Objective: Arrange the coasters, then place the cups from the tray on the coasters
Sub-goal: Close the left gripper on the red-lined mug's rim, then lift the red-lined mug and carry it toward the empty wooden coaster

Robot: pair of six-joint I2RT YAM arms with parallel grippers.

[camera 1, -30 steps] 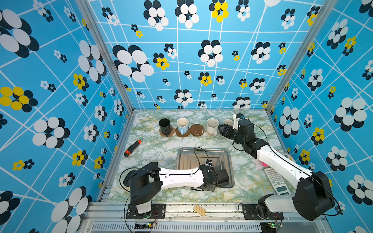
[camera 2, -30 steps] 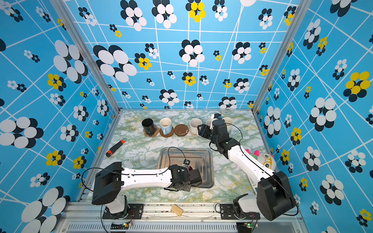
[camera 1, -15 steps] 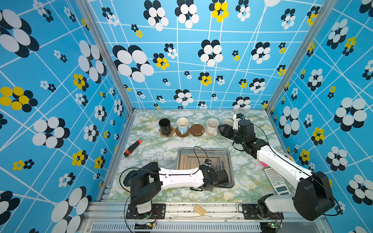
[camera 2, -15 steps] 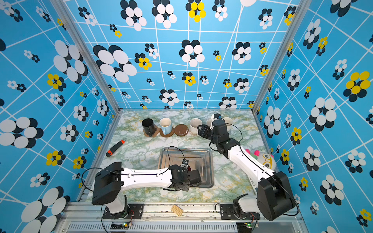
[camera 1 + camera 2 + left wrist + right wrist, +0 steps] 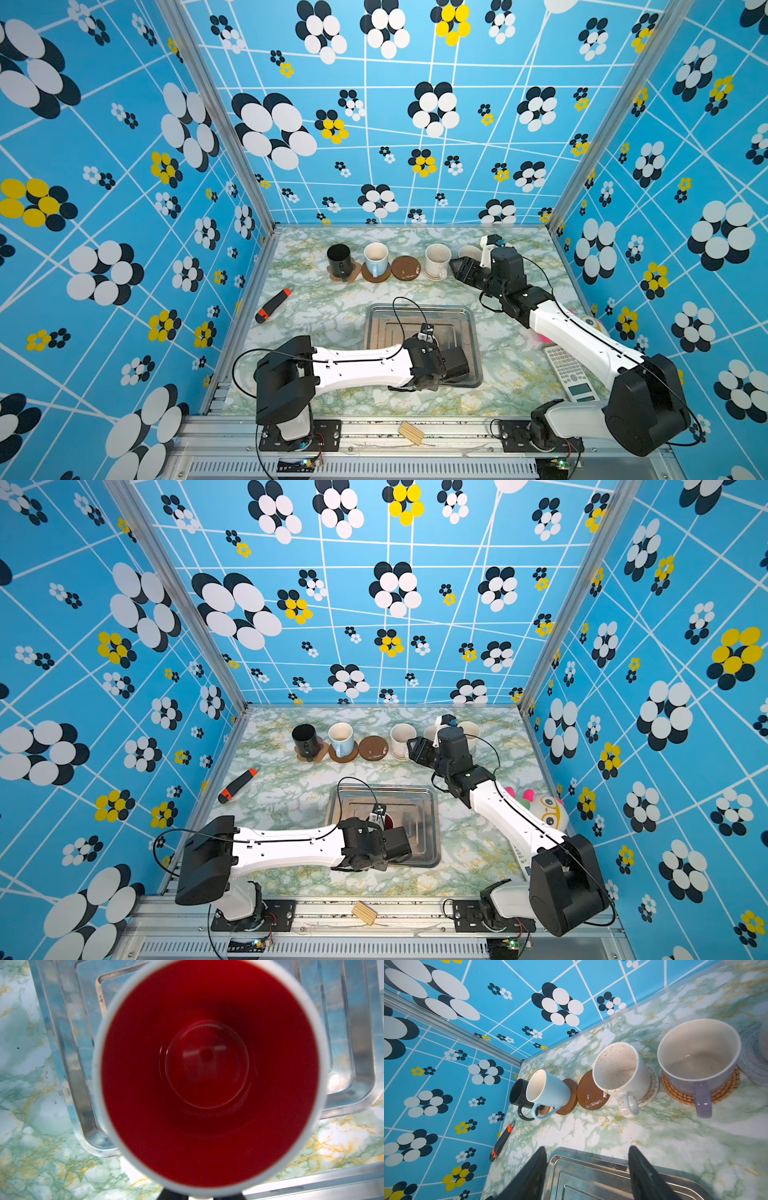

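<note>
Blue walls printed with black, white and yellow flowers close in a green-veined marble tabletop (image 5: 332, 316). Just below the centre of both top views a row of coasters runs along the far wall. From the left, the black cup (image 5: 340, 258) stands on the paw-shaped coaster (image 5: 332, 275). The light blue cup (image 5: 376, 257) is on a dark-brown disc (image 5: 384, 277). Next, the second dark-brown disc (image 5: 406, 268) lies bare. The speckled white cup (image 5: 437, 258) sits on the whitish lacy disc (image 5: 652, 1086), and the lavender cup (image 5: 697, 1057) on the rattan disc (image 5: 681, 1095). The grey spiral disc (image 5: 751, 1064) shows just beside that. The cream cup (image 5: 470, 729) ends the row, partly hidden behind the right arm.

Lower centre lies the tray (image 5: 419, 311). Over it hangs the left end effector (image 5: 392, 838), clamped tight on the white cup with red inside (image 5: 207, 1074). I cannot tell if the cup's base is clear of the tray. The right end effector (image 5: 460, 268) hovers just right of the speckled white cup, its fingers (image 5: 533, 1167) well apart and gripping nothing.

An orange-and-black utility knife (image 5: 273, 305) lies at centre left.
</note>
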